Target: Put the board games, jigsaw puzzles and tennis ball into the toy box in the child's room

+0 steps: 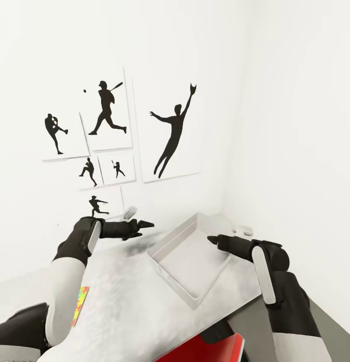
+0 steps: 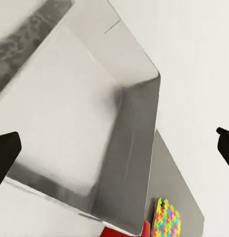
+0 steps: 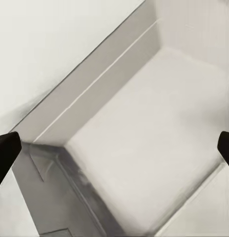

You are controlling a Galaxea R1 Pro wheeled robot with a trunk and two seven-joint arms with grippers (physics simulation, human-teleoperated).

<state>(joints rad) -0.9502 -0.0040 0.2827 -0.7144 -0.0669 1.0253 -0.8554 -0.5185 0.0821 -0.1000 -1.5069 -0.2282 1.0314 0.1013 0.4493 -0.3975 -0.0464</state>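
The left fingers (image 1: 145, 223) are spread apart and grasp nothing; in the left wrist view their two dark tips (image 2: 6, 153) sit at opposite edges of the frame with the toy box (image 2: 129, 148) between them. In the head view they hang left of centre, just past the box's upper-left rim, pointing right. The right fingers (image 1: 215, 240) are likewise released and bare; their tips (image 3: 6, 153) frame the box's pale floor (image 3: 144, 148) in the right wrist view. In the head view they reach in from the right, over the box's right-hand rim, pointing left.

The toy box (image 1: 167, 264) stands at centre frame on the counter (image 1: 124, 301), turned so one corner points toward the lower middle. It is a light grey bin with sloping walls and a rim, and its floor is bare.

A jigsaw puzzle (image 1: 80, 304), a thin square of yellow, green and pink pieces, lies on the counter at lower left, partly hidden behind the left forearm. The left wrist view shows another one near the bottom edge, past the box's outer wall.

A red flat thing (image 1: 215, 349) shows at the bottom of the head view, below the counter's edge; what it is I cannot tell.

On the white wall at upper left hang black sports silhouette prints (image 1: 172, 130).
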